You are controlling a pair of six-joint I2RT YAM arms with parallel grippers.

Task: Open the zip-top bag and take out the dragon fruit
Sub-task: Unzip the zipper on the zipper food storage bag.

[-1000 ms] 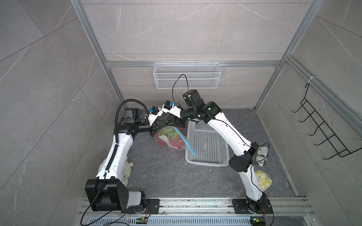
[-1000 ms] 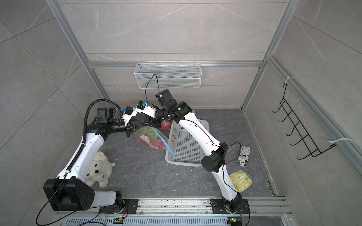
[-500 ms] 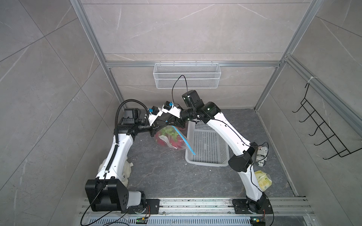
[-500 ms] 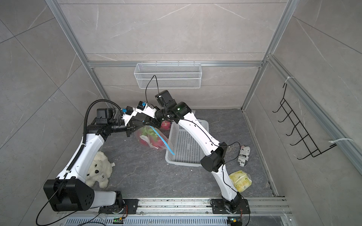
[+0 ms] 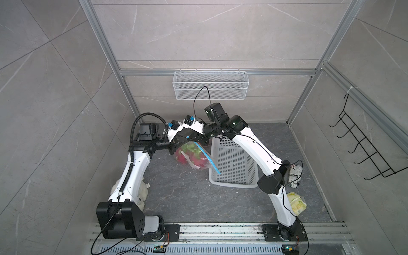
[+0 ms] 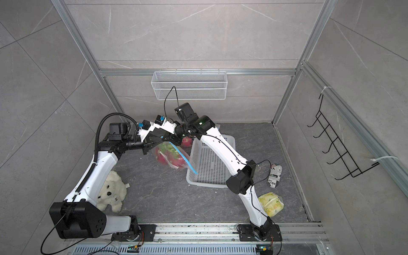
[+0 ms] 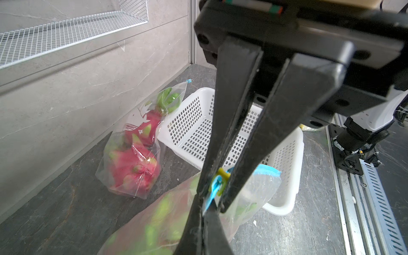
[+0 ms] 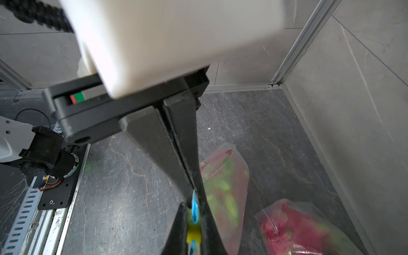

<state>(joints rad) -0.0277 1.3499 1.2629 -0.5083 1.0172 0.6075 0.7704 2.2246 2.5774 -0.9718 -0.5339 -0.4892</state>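
Note:
A clear zip-top bag [image 5: 194,157] [image 6: 171,156] hangs above the floor with pink-and-green dragon fruit [image 5: 186,154] [image 6: 163,157] inside. Its blue zip strip [image 5: 208,159] runs down toward the basket. My left gripper [image 7: 203,215] [image 5: 186,139] is shut on the top corner of the strip. My right gripper [image 8: 193,212] [image 6: 165,138] meets it from the opposite side, shut on the yellow zipper slider [image 8: 193,234] [image 7: 219,177]. A second clear bag of dragon fruit [image 7: 134,154] [image 8: 309,229] lies by the back wall.
A white slotted basket [image 5: 234,163] [image 6: 209,163] stands right of the bag. A white plush toy [image 6: 111,194] lies by the left arm's base. A yellow packet [image 6: 271,204] and a printed pouch [image 6: 274,175] lie near the right arm. A wire shelf [image 5: 209,86] hangs on the back wall.
The right gripper's jaws have closed in on the slider. Both arms and the hanging bag have stayed almost where they were.

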